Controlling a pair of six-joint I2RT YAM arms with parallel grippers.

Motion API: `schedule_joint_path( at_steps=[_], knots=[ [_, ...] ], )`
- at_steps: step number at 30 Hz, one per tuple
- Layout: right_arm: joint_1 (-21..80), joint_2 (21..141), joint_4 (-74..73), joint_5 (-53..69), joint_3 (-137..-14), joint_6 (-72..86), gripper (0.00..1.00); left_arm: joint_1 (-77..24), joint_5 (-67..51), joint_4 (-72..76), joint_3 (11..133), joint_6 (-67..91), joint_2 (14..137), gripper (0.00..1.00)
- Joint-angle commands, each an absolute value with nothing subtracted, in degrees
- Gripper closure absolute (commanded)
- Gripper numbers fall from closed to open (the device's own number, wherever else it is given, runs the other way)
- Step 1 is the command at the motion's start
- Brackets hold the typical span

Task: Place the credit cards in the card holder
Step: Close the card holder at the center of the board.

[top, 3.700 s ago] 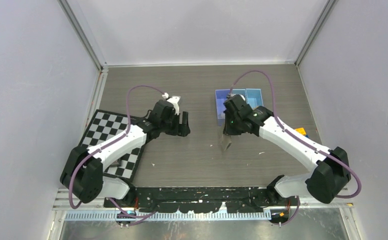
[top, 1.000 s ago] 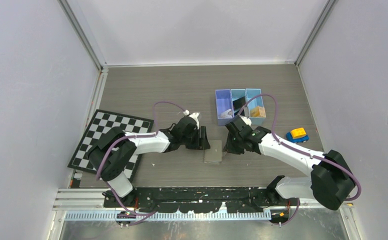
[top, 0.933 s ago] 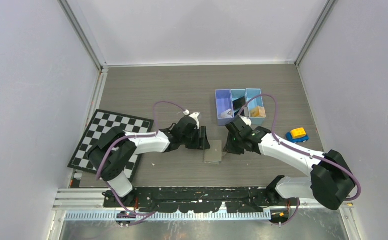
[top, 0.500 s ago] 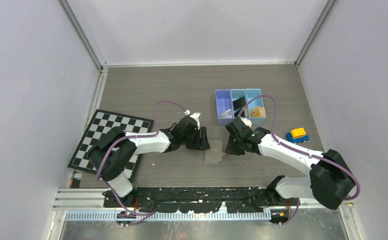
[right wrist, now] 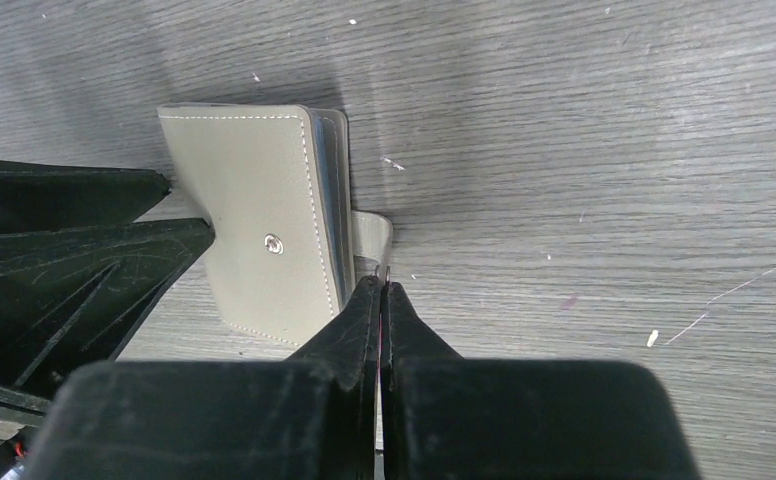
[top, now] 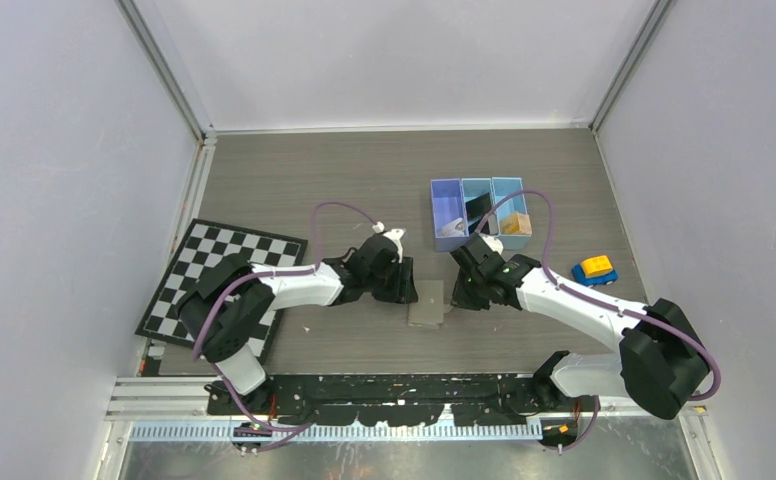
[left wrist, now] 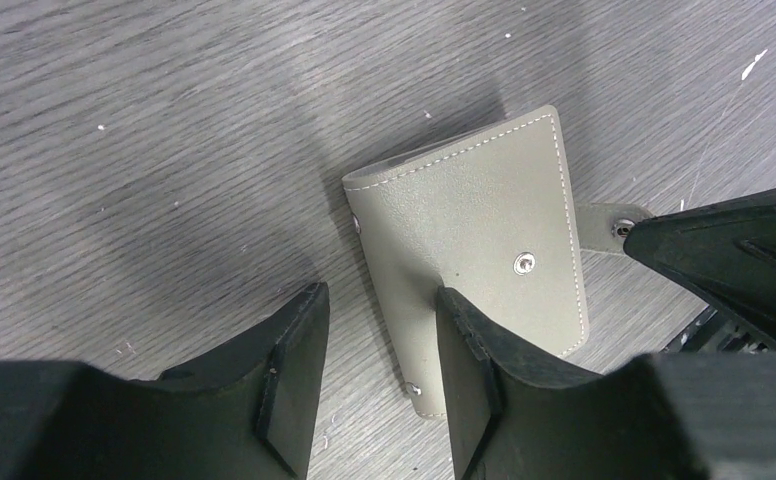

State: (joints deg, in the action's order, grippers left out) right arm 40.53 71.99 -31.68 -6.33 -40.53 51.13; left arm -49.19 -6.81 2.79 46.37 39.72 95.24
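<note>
Card holder: your card holder [top: 426, 303] lies closed and flat on the surface [top: 364, 170], near the front middle and between the two arms. Its grey cover faces up, with a metal snap stud [left wrist: 526, 263] showing on it.
Holder edge: in the right wrist view you can see pale blue inner leaves along the side that faces the right arm.
Snap tab: the snap tab [right wrist: 369, 235] is unfastened. It lies out on the wood beside that same side.
Left fingers: your left fingers [left wrist: 289, 370] are released and stand apart. One rests over the holder's cover near its left edge, the other is over bare wood just beside it, and that edge runs between them.
Right fingers: your right fingers [right wrist: 359, 320] are clenched together, with their tips right at the end of the snap tab. You cannot tell whether the tab's tip is nipped between them.
Tray: the blue three-compartment tray [top: 434, 215] sits behind the right arm's wrist, apart from the holder.
Credit cards: the credit cards [top: 517, 224] appear as small pieces in the tray, orange in the right compartment, whitish in the left and dark in the middle. They are too small for you to make out more.
Elsewhere: a checkerboard mat [top: 194, 270] lies at the left, partly under the left arm. A yellow-and-blue toy car [top: 594, 269] sits at the right.
</note>
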Motion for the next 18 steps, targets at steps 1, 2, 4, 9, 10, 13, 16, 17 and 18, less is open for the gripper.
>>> schedule_joint_path(
  at_steps=[1, 2, 4, 9, 10, 13, 16, 17, 18],
  knots=[
    [40.52, 70.47, -29.59, -6.48, -41.63, 51.13, 1.0, -49.83, -4.68, -3.23, 46.44, 36.81, 97.61, 0.54],
    [40.52, 70.49, -28.68, -6.09, -41.92, 51.34, 1.0, -49.98, -4.34, -3.29, 46.23, 36.3, 97.84, 0.54],
    [40.45, 70.48, -26.29, -5.03, -42.42, 51.91, 1.0, -50.35, -3.28, -4.44, 46.33, 35.34, 98.36, 0.54],
    [40.74, 72.12, -24.54, -5.79, -44.15, 51.57, 1.0, -50.71, -3.35, -5.71, 45.79, 33.67, 97.11, 0.55],
    [40.94, 72.87, -25.03, -5.87, -44.85, 51.34, 1.0, -50.71, -3.48, -5.72, 45.58, 33.39, 96.45, 0.55],
    [42.58, 75.16, -25.23, -6.67, -46.1, 50.98, 1.0, -50.71, -3.32, -5.32, 44.91, 32.74, 95.1, 0.55],
    [44.07, 77.31, -22.74, -5.23, -46.42, 51.01, 0.99, -50.71, -3.41, -4.34, 44.48, 32.27, 94.72, 0.55],
    [44.49, 77.9, -21.0, -4.08, -46.14, 51.3, 1.0, -50.71, -3.87, -3.97, 44.54, 32.19, 94.96, 0.55],
    [45.01, 78.34, -18.98, -3.1, -45.65, 51.56, 1.0, -50.71, -4.68, -3.54, 44.6, 32.24, 95.3, 0.55]
  ],
)
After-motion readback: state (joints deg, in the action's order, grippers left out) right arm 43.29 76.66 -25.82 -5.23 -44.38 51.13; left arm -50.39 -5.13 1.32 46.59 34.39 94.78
